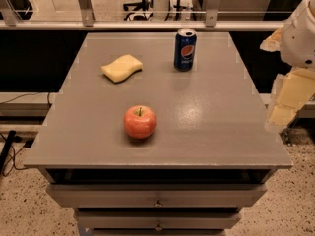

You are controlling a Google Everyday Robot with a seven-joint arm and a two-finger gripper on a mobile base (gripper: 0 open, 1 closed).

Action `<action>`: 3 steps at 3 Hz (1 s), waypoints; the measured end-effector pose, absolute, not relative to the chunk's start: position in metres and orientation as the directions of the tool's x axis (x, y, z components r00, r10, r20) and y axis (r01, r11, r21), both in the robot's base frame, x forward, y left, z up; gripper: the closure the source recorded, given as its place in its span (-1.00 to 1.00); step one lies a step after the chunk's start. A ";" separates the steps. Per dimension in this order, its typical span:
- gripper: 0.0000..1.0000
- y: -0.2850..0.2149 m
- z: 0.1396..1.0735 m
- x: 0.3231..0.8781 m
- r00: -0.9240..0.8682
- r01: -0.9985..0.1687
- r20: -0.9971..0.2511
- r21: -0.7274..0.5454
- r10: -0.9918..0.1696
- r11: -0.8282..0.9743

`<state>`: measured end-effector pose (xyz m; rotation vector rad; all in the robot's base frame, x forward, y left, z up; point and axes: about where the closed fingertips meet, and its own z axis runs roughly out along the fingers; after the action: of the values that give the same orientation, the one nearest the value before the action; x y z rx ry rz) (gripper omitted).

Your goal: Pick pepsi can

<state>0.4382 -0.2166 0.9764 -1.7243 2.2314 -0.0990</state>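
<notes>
The pepsi can is dark blue with a silver top and a round red-white-blue logo. It stands upright at the far middle of the grey table. My gripper hangs at the right edge of the view, beside the table's right side and above its near right corner. It is well to the right of the can and nearer to me, and touches nothing. The white arm rises above it at the top right.
A red apple sits at the near middle of the table. A yellow sponge lies at the far left. Drawers are under the tabletop. A rail and a glass partition run behind the table. Cables lie on the floor at left.
</notes>
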 end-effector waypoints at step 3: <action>-1.00 -0.197 0.959 0.454 -0.206 -0.933 -0.293 -0.230 -0.934 0.278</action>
<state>0.4537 -0.1971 0.9590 -1.6891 2.1830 -0.0033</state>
